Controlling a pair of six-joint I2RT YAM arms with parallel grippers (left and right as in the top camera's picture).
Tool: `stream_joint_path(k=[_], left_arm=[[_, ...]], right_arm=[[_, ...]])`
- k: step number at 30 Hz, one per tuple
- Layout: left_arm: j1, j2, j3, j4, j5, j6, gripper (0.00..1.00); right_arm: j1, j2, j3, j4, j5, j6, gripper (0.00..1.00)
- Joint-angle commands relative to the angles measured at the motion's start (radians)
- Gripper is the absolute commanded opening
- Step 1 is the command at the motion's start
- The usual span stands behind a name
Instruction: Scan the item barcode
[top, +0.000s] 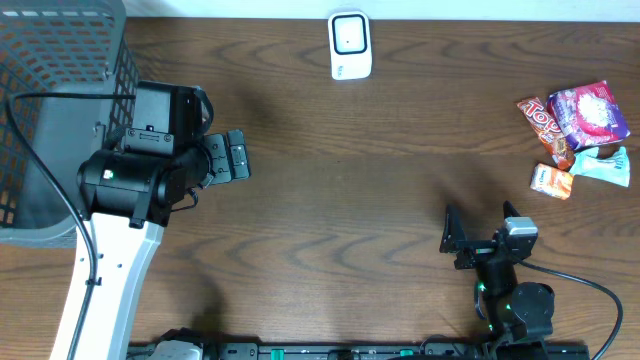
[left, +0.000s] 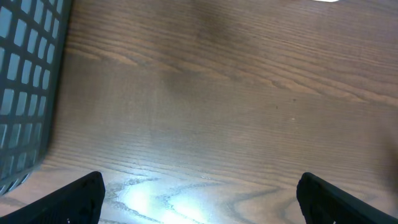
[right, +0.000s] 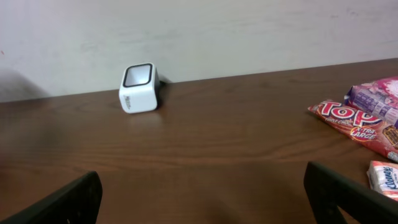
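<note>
Overhead and wrist views. Shows a white scanner (top: 350, 45) upright at the far edge of the table (top: 380, 180), against the wall. Places the snacks (top: 580, 125) well to the right of the scanner and nearer the front: a Top bar (top: 545, 130), a purple packet (top: 590, 112), a teal packet (top: 608, 166) and a small orange pack (top: 552, 181), bunched and partly overlapping, none held. Sets the left gripper (top: 238, 156) left of the scanner and nearer the front, jaws wide apart over bare wood, beside a grey basket (top: 60, 90). Sets the right gripper (top: 452, 238) right of the scanner at the front, jaws spread, empty, aimed toward the scanner.
</note>
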Motion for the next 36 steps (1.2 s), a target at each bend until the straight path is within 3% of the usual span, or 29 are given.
stream_joint_path(k=[1,10,36], left_arm=[[0.001,0.002,0.002,-0.002,-0.013,0.006,0.98],[0.001,0.002,0.002,-0.002,-0.013,0.006,0.98],[0.001,0.002,0.002,-0.002,-0.013,0.006,0.98]], right_arm=[[0.0,-0.006,-0.002,-0.003,0.013,-0.014,0.99],[-0.038,-0.006,-0.002,-0.004,0.016,-0.146,0.99],[-0.168,-0.006,-0.002,-0.006,0.012,-0.164,0.99]])
